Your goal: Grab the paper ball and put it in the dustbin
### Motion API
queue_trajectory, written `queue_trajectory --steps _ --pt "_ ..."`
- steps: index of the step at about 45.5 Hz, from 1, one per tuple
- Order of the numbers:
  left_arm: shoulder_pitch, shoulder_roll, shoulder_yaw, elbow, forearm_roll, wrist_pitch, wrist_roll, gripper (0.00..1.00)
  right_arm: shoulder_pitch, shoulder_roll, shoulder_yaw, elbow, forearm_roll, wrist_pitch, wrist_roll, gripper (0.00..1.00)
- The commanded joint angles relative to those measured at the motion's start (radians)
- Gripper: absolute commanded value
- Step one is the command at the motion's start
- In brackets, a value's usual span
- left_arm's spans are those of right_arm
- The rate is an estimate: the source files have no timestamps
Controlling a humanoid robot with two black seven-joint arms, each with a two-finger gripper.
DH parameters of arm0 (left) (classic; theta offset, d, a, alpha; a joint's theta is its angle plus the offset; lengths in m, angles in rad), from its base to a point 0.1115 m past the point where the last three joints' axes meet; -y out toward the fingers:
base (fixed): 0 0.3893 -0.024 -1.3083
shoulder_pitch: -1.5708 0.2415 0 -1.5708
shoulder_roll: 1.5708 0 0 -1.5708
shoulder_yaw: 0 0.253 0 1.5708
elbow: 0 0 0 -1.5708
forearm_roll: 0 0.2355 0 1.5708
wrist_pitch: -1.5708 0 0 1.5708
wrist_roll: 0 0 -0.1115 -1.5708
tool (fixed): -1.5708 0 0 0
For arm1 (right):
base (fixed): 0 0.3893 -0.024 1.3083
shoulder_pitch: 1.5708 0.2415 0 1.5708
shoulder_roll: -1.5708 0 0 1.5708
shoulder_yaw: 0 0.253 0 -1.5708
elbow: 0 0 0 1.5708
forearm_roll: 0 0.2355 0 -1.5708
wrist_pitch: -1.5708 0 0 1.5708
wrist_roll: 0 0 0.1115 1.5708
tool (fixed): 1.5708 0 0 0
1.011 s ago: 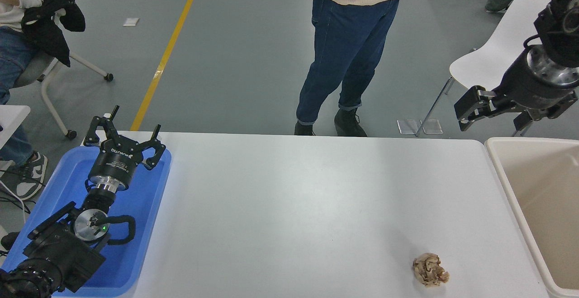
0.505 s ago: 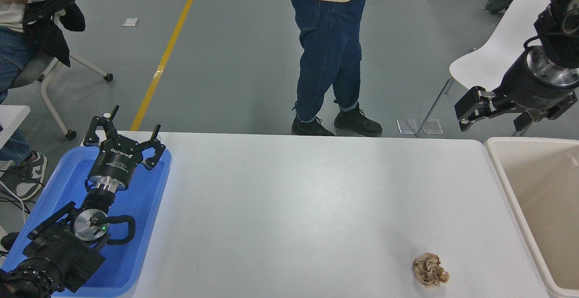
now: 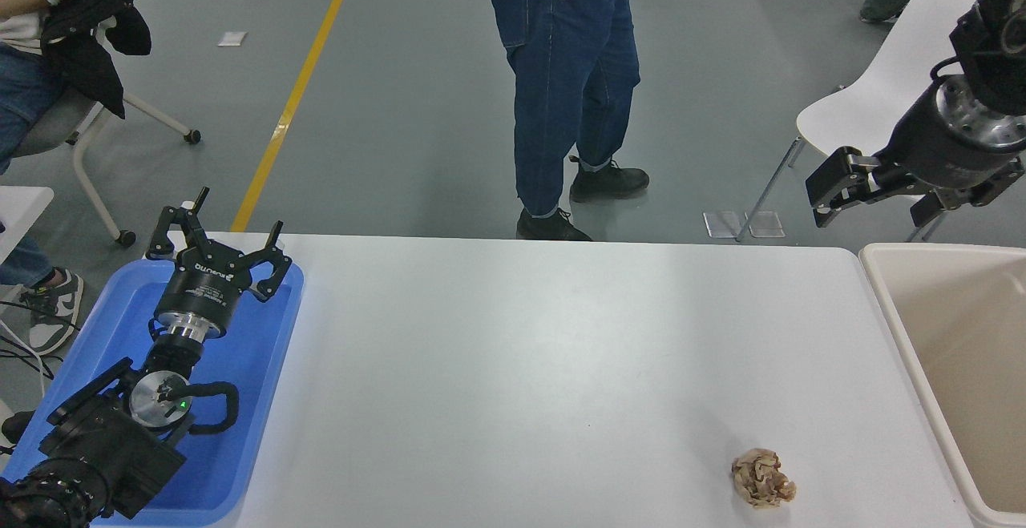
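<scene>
Your right gripper [image 3: 870, 199] is hanging up high past the table's far right corner with its fingers spread and nothing in them, well apart from the paper ball [image 3: 762, 477], which is sitting near the front edge, near the dustbin [image 3: 886, 292]. The left gripper [image 3: 216, 239] is parked splayed over the blue tray [image 3: 264, 352]. Heads up: you have a long way to come down, so a slightly off approach is likely nudging that light wad off the edge.
</scene>
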Motion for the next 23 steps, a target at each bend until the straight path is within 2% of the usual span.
queue_trajectory --steps 1,23 --pt "0.0 0.0 0.0 0.0 0.0 -0.001 0.0 1.0 0.003 -0.003 -0.002 0.0 0.0 0.0 0.0 1.0" --pt "-0.001 0.0 0.0 0.0 0.0 0.0 0.0 1.0 0.003 0.0 -0.003 0.002 0.002 0.0 0.0 1.0"
